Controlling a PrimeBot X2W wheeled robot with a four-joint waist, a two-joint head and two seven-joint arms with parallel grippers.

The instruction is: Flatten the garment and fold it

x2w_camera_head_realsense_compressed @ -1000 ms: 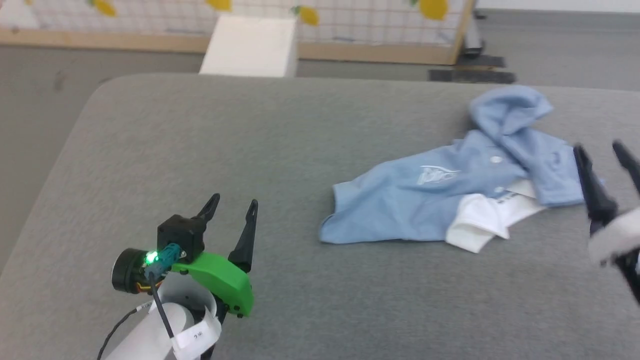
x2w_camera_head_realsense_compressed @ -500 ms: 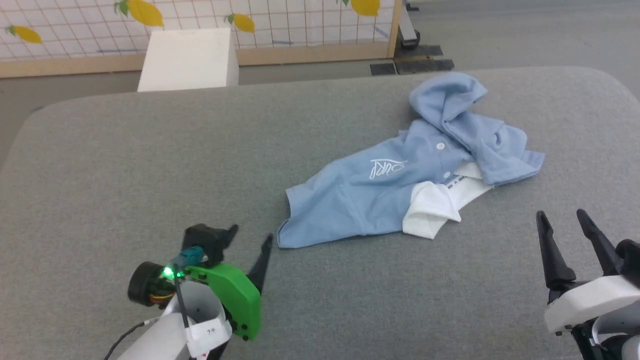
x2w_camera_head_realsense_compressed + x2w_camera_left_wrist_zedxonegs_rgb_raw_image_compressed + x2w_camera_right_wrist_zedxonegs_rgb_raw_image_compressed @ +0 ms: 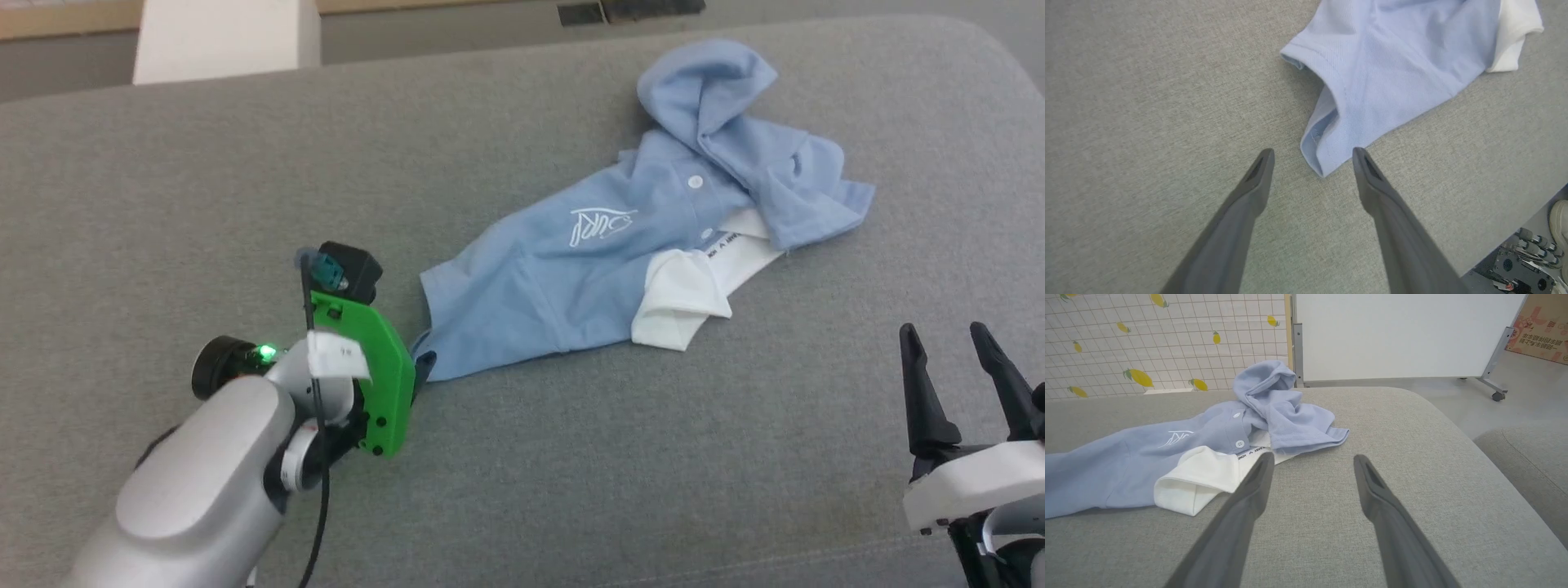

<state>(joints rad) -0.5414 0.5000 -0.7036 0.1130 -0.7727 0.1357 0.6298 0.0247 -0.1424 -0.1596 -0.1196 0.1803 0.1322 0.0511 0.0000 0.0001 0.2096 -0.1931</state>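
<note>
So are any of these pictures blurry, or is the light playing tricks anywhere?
Head view: sharp, even soft light, only a thin shadow under the garment. Left wrist view: the near jaws look soft, the garment's weave crisp. Right wrist view: jaws soft too, no glare on the white board.

The light blue shirt (image 3: 531,294) is lying crumpled on the gray cushion (image 3: 204,180) — white collar (image 3: 682,306) poking out at its near edge, white logo (image 3: 600,226) facing up. Its far end is bunching into a heap.
</note>
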